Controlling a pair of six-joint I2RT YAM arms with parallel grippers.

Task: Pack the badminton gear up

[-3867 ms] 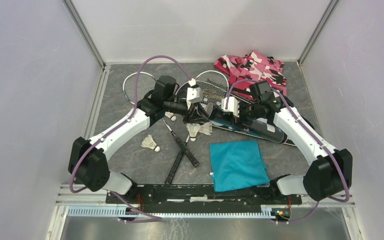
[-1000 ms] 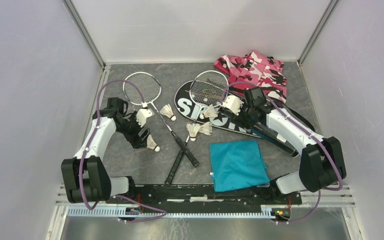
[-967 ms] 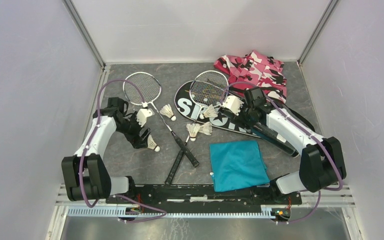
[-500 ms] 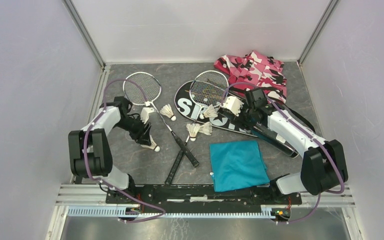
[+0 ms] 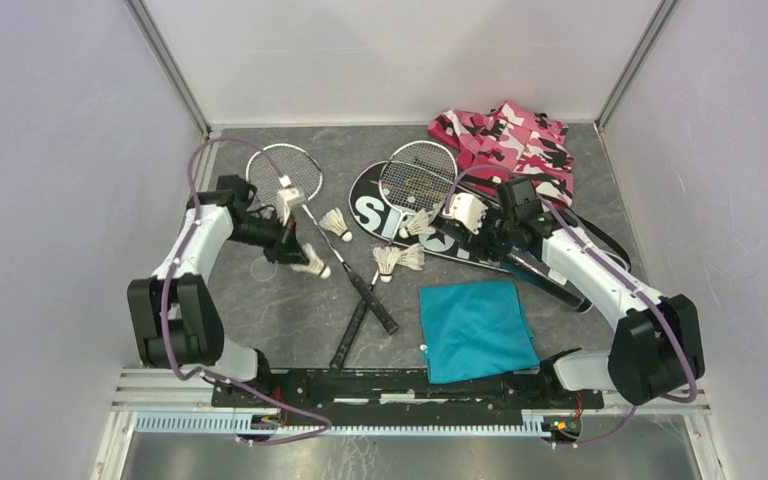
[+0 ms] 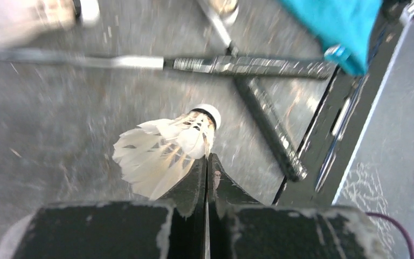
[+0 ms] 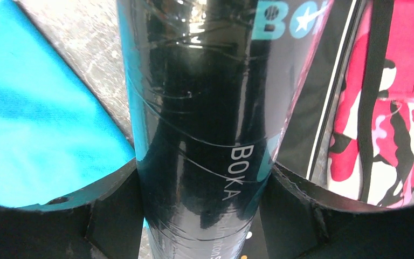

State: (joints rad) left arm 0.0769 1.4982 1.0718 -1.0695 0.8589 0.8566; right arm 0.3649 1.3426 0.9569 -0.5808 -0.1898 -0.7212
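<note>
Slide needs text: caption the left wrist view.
Left claw shut on a shuttlecock feather, racquet handles beyond.

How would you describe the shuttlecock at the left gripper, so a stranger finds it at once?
Look at the left racquet, its head at the table's far left. Beside its shaft, the left gripper pinches a shuttlecock. It alone is held; the other shuttlecocks lie loose farther right.

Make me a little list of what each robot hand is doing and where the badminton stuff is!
left gripper: shut, pinching the feather edge of a shuttlecock
right gripper: closed around the black tube
loose shuttlecocks: several, lying around the racquets
racquets: two, handles crossed, one head resting on the bag
bag: lying flat, says SPORT
</note>
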